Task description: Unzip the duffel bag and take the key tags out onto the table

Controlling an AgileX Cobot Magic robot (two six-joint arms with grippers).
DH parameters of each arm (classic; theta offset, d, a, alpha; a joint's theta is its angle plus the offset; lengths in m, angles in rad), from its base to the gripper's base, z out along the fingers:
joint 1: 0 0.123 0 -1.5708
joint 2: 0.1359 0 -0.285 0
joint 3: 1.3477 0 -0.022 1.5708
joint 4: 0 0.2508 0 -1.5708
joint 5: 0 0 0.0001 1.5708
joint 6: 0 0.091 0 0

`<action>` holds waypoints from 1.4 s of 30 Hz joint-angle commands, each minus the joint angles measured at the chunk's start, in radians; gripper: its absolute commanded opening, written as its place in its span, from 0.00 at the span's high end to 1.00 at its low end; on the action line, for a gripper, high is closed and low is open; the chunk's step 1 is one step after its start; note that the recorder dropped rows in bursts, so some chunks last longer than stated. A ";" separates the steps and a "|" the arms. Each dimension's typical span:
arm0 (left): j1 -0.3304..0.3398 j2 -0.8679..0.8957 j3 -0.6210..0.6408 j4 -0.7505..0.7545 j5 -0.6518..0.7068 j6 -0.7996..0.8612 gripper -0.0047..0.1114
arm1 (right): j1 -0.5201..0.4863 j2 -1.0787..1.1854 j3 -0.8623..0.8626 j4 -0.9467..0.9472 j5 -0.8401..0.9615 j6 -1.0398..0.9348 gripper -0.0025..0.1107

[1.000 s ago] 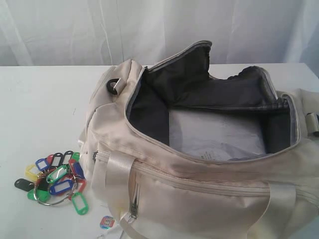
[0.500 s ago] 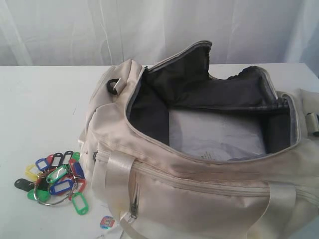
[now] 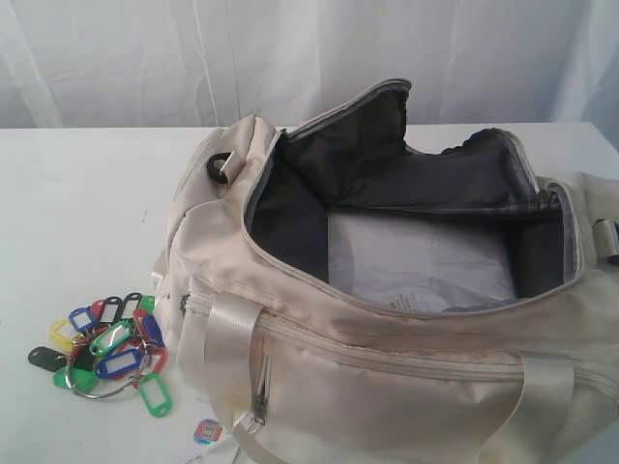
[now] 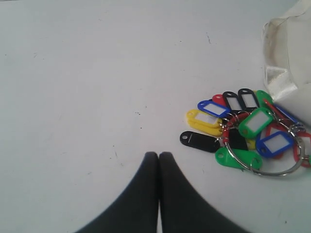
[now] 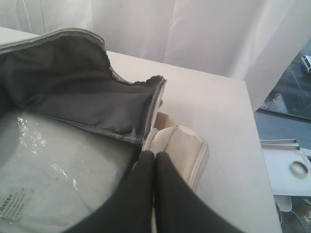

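Cream duffel bag (image 3: 387, 377) lies unzipped, long axis running left-right on the table (image 3: 77, 193), grey lining showing. Coloured key tags (image 3: 108, 346) on a ring rest on the table by its left end. Left gripper (image 4: 158, 154) and right gripper (image 5: 155, 153) are closed, empty.

This looks like a lab or test booth rather than a home. A plain white table (image 3: 77, 193) stands in front of white curtains (image 3: 290, 58) that close off only part of the background. Beyond the table's edge, a roll of tape (image 5: 297, 168) lies in a white tray (image 5: 279, 177).
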 commanded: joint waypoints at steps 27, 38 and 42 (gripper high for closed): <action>-0.024 -0.003 0.004 -0.014 -0.007 -0.002 0.96 | -0.294 -0.484 0.017 -0.011 -0.011 0.001 0.98; -0.024 -0.003 0.004 -0.014 -0.007 -0.002 0.96 | -0.292 -0.541 0.332 0.190 -0.058 0.001 0.98; -0.024 -0.003 0.004 -0.014 -0.007 -0.002 0.96 | -0.292 -0.591 0.484 0.273 -0.163 0.036 0.98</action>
